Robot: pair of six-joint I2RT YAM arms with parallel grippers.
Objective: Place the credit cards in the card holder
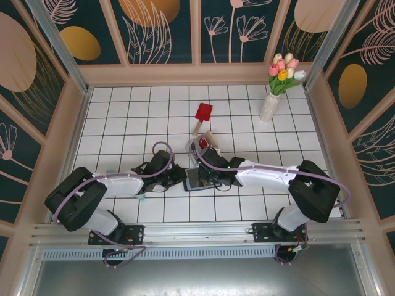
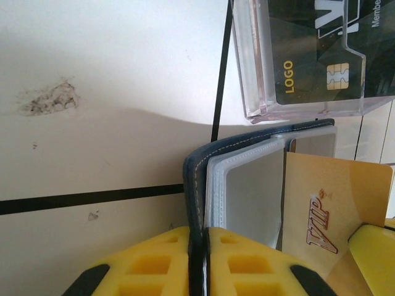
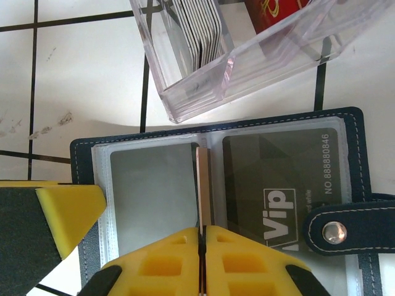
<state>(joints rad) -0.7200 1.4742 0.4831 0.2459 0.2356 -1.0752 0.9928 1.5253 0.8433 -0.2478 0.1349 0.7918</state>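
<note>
the left gripper (image 2: 197, 235) has its two yellow fingers (image 2: 154, 265) pressed together on the navy cover of the card holder (image 2: 247, 191). the stitched edge is pinched in the seam between the pads. from those fingers the holder opens away and to their right, with its grey-blue sleeves lying on the white tiled table (image 2: 111, 92). further to the right of the fingers, a gold card (image 2: 327, 209) marked "vip" stands over the sleeves.

the right gripper (image 3: 202, 233) has its fingers clamped on that gold card. from its own wrist the card is edge-on, a thin strip running straight out from the fingertips over the fold between the holder's two pages. i cannot tell whether the card's far end has entered a slot.

left of the right fingers is a plain grey sleeve. right of them a black card (image 3: 278, 179), also marked "vip", sits in a pocket. the snap tab (image 3: 345, 231) lies across that pocket's near corner, well to the right of the fingertips.

just past the fingertips, beyond the holder's far edge, sits a clear box (image 3: 185, 105). it holds a row of cards (image 3: 197, 31) on edge and a red card (image 3: 278, 12). from above, a red paddle (image 1: 202, 114) and a vase of tulips (image 1: 271, 105) stand well beyond both grippers.
</note>
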